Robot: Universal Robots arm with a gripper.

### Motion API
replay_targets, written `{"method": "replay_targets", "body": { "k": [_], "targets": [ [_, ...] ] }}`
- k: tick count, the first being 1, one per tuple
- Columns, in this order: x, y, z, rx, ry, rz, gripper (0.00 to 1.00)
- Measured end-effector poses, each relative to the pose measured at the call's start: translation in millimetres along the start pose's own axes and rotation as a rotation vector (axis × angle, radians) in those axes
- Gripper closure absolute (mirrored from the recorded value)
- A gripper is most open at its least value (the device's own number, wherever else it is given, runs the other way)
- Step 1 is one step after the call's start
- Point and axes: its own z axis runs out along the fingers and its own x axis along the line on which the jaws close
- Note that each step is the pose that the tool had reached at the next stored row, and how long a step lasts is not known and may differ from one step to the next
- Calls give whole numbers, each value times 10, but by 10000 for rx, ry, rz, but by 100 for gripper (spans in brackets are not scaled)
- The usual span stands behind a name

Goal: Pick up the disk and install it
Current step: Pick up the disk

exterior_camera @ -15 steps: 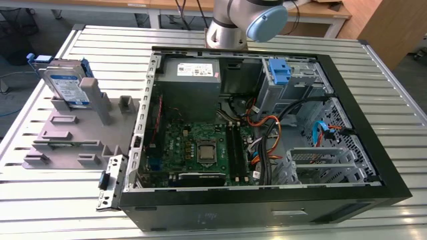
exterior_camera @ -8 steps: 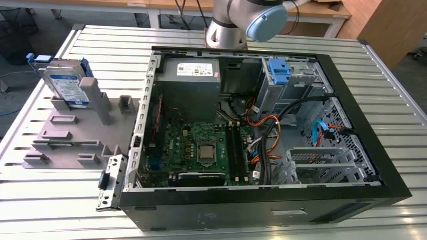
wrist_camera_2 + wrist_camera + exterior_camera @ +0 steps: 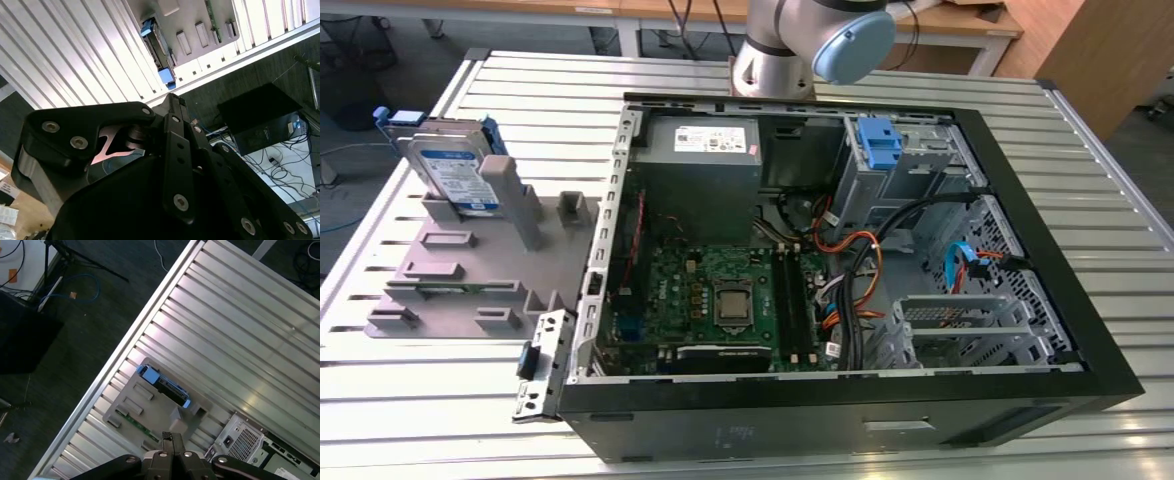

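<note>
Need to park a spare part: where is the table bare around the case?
Bare table slats run from the grey fixture to the nearest table edge, plus a strip at the exterior view's right of the case. Cables crowd the case's inside.

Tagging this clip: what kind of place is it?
Probably a robotics lab workbench for PC assembly: an open desktop computer case on a slatted aluminium table, with a grey fixture beside it holding the disk.

Silver, blue-framed disk (image 3: 451, 160); grey fixture (image 3: 467, 270); green motherboard (image 3: 674, 282).
</note>
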Motion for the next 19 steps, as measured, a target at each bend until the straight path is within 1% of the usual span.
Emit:
{"method": "replay_targets", "body": {
  "k": [4, 13, 19],
  "targets": [
    [-1, -1, 34, 11, 8, -333, 89],
    [-1, -1, 41, 12, 7, -354, 89],
    [-2, -2, 68, 21, 19, -661, 89]
  ]
}}
